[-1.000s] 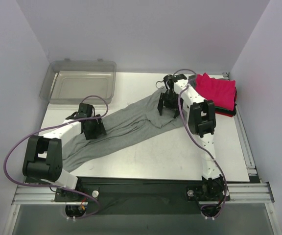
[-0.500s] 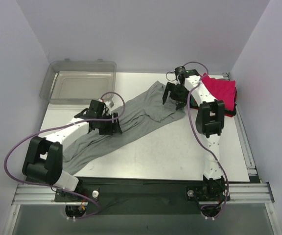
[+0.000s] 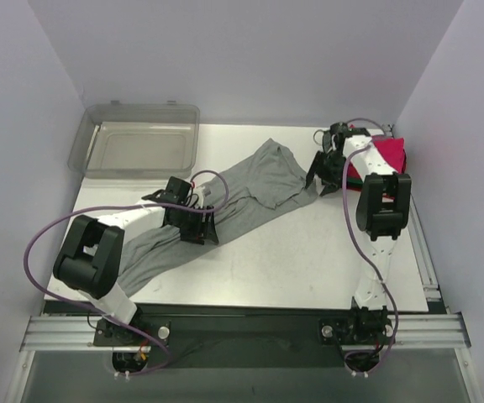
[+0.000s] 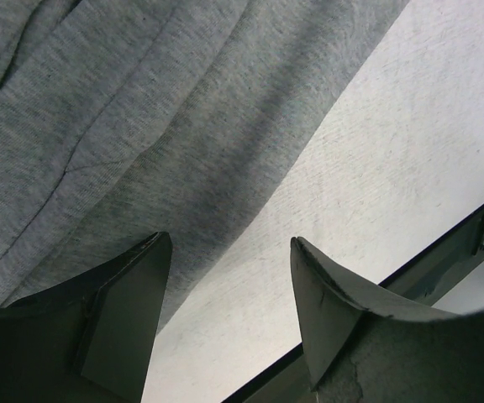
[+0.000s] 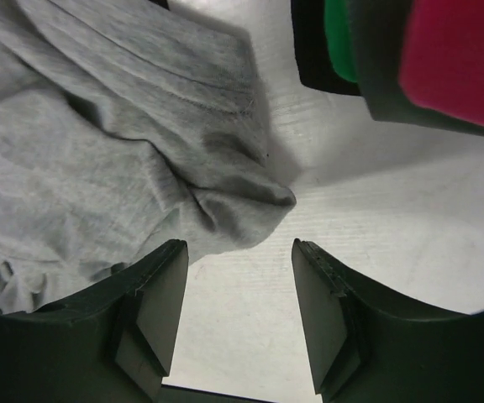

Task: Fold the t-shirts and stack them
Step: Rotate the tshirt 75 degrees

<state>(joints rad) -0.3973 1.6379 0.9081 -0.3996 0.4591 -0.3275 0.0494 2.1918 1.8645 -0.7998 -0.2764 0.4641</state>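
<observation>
Two tools: the left tool (image 3: 198,227) and the right tool (image 3: 326,172) both stand with jaws spread wide, and neither holds anything.
Grey t-shirt (image 3: 234,197): unfolded and rumpled, it lies in a long diagonal band across the tabletop (image 3: 309,252), from near left to far right.
Left tool: it sits low at the shirt's near edge, about mid-length. In the wrist view one finger is over cloth and the other over bare tabletop. Contact cannot be told.
Right tool: it sits at the shirt's far-right corner, between shirt and folded stack (image 3: 389,155). The bunched corner lies just ahead of the open fingers, ungripped.
Folded stack: pink-red is on top, with green and dark layers beneath, at the far right edge.
Reason for positions: judged that each tool is set at a shirt edge to pinch and draw the cloth flat before folding.
Progress: folding of the grey shirt is not yet begun.
</observation>
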